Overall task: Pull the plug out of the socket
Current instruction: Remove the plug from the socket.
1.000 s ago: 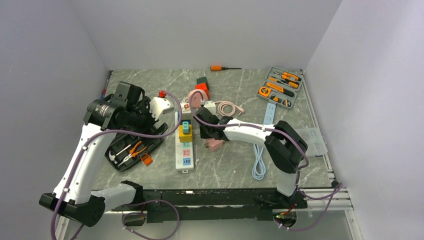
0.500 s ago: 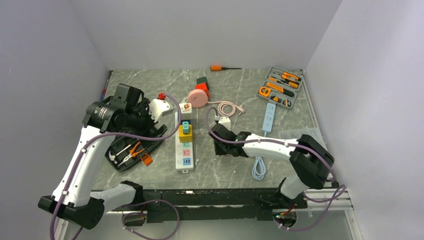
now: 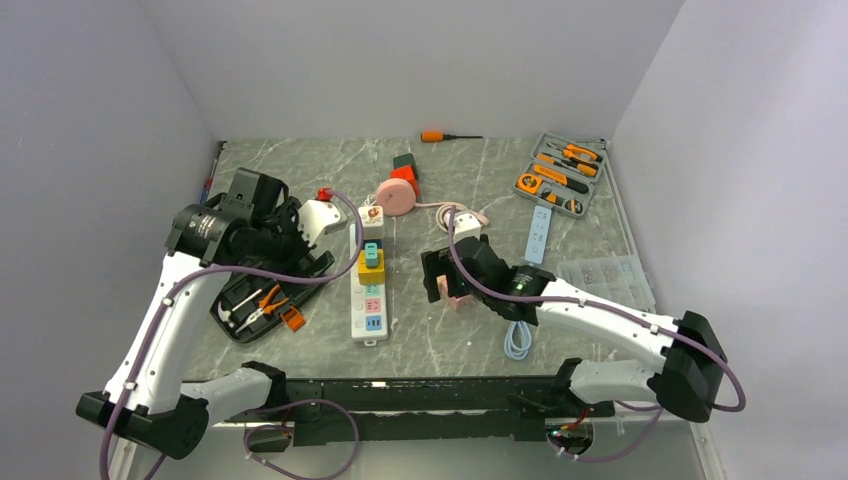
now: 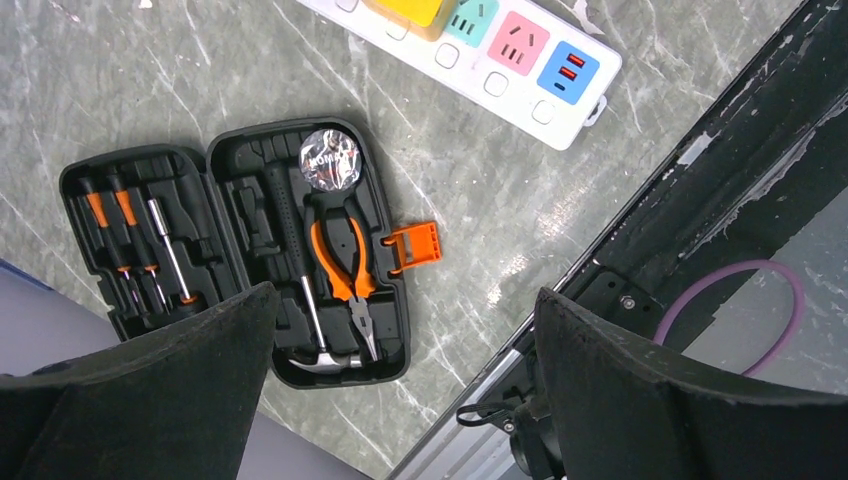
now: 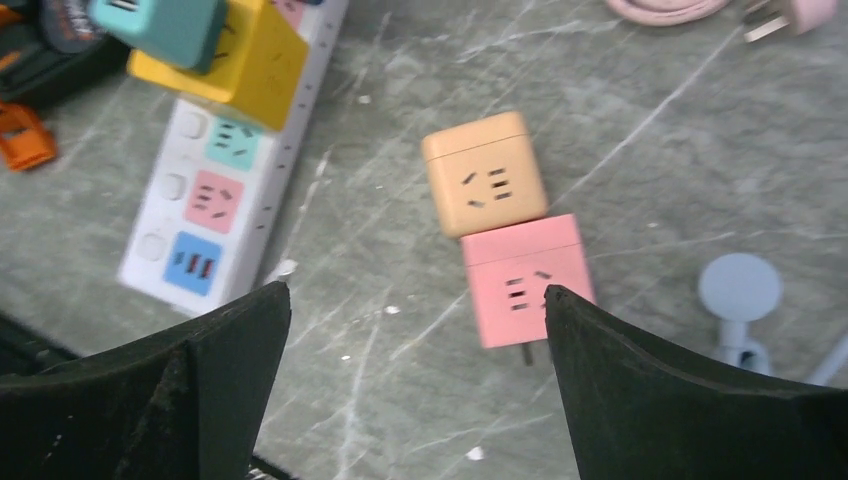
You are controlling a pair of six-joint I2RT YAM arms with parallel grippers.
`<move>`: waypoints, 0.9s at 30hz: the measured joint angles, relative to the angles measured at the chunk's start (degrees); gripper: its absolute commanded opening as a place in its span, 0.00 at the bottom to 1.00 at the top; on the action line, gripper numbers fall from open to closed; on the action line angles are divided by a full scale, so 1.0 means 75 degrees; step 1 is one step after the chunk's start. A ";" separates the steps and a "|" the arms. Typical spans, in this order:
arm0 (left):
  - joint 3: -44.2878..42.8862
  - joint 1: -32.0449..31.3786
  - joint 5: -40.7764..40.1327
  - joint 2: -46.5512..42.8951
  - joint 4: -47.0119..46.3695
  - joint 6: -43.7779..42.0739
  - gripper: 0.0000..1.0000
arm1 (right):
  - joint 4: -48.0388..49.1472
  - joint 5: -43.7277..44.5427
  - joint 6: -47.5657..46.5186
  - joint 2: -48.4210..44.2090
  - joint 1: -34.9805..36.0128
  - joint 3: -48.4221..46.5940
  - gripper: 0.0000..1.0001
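Cube plug [image 5: 503,226] lying flat, prongs nearward (orange end far), right gripper [image 5: 410,300] wide open, empty

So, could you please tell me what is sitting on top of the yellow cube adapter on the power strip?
A teal adapter sits on the yellow cube adapter. The socket of the power strip beneath the cube is covered and cannot be seen.

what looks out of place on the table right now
An orange cube and a pink cube lie loose on the table beside the power strip, touching end to end, the pink one's pins bare. On the strip a yellow cube carries a teal plug. The black tool case lies open.
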State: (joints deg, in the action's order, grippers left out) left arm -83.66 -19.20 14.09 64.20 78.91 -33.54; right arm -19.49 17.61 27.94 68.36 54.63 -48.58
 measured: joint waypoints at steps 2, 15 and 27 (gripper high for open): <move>0.0000 0.0000 0.0006 -0.0032 -0.0017 -0.0038 0.99 | 0.0015 0.0221 -0.0280 0.0090 -0.0064 0.0000 1.00; 0.1673 0.0006 0.1003 -0.2492 -0.1113 -0.0659 0.99 | 0.0527 -0.0143 -0.0944 0.1332 -0.1437 0.0560 1.00; 0.1909 0.0006 0.1664 -0.2783 -0.1594 -0.1064 0.99 | 0.1352 -0.1212 -0.0912 0.1434 -0.1460 0.1317 0.95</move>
State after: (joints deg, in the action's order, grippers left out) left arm -69.34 -19.16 26.57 43.33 66.96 -41.52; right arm -9.34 8.51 21.10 79.11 43.68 -38.70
